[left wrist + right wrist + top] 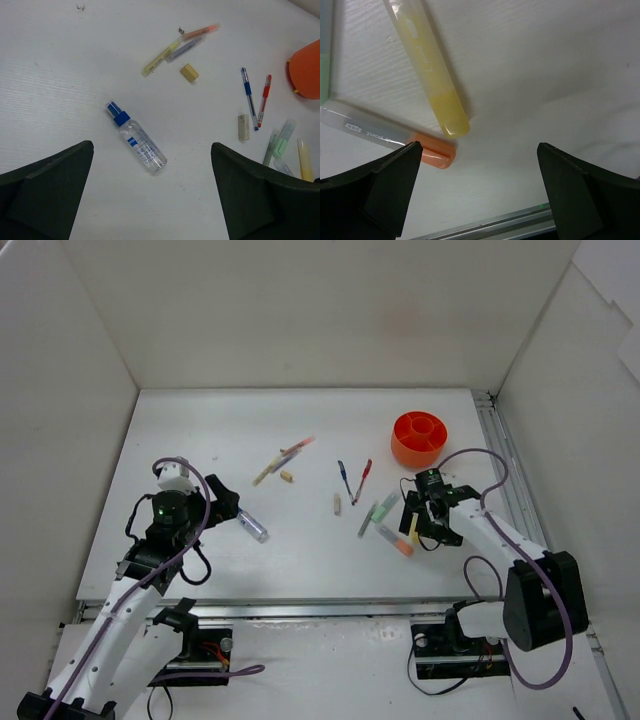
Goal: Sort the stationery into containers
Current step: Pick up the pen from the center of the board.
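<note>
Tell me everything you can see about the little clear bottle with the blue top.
The bottle is small, slim and see-through, plastic by the look, with a blue collar and blue spray top at one end and blue print on a label around its middle. It lies flat on its side on the white table, with its top pointing to the upper left in the left wrist view. It lies alone, and only the table touches it.

Orange pot (419, 438), blue pen (248, 98), red pen (264, 100), yellow highlighter (427, 69), white table (230, 440)
</note>
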Tool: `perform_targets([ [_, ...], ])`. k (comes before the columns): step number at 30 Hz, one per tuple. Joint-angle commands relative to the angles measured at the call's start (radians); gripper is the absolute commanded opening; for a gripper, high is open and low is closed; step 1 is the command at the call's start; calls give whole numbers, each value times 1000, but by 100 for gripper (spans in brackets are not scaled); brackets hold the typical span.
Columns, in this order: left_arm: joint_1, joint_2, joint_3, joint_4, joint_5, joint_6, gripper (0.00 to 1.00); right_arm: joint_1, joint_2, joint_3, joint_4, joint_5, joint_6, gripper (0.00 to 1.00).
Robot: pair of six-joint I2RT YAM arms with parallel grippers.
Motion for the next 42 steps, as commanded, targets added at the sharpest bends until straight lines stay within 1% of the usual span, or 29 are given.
perform_targets([
  [1,5,9,26,76,42,12,99,42,61,70,-4,94,-6,98],
  [6,5,12,26,74,42,19,100,46,150,88,37,16,-79,98],
  [9,5,8,24,66,30,24,99,42,176,90,63,7,-100,98],
  [10,5,9,24,63,27,24,99,34,187,94,77,-1,-109,94],
  [14,5,9,26,62,27,25,99,23,238,111,98,-70,-140,88],
  [16,5,14,26,60,27,28,99,22,261,111,103,-79,-140,78],
  [17,5,15,26,57,27,28,99,19,262,114,103,-84,-142,78],
  [18,5,17,26,54,-7,28,99,20,255,108,103,-87,-143,78],
  [20,-4,17,26,51,-13,30,99,20,243,99,105,-93,-143,72],
  [21,-4,17,26,49,-15,28,99,19,239,93,105,-98,-143,67],
  [22,-4,17,26,49,-16,32,99,20,238,90,105,-99,-145,52],
  [24,-4,18,27,49,-16,33,99,19,227,79,106,-107,-151,41],
  [27,-4,17,27,49,-15,36,100,16,227,77,108,-110,-152,33],
  [29,-4,15,26,48,-16,36,99,13,227,80,109,-113,-158,31],
  [30,-4,15,24,45,-18,36,99,13,227,80,115,-114,-161,25],
  [32,-4,12,24,43,-19,38,99,10,233,87,117,-113,-165,19],
  [33,-4,11,24,45,-19,39,99,10,236,87,120,-116,-166,13],
  [36,-4,5,24,42,-12,44,99,8,232,96,120,-118,-174,6],
  [39,-4,5,24,46,8,53,99,8,209,110,120,-143,-177,5],
  [40,-4,8,26,52,46,61,100,8,200,116,118,-189,-183,5],
  [42,-4,17,30,62,79,74,99,8,163,131,117,-231,-195,4],
])
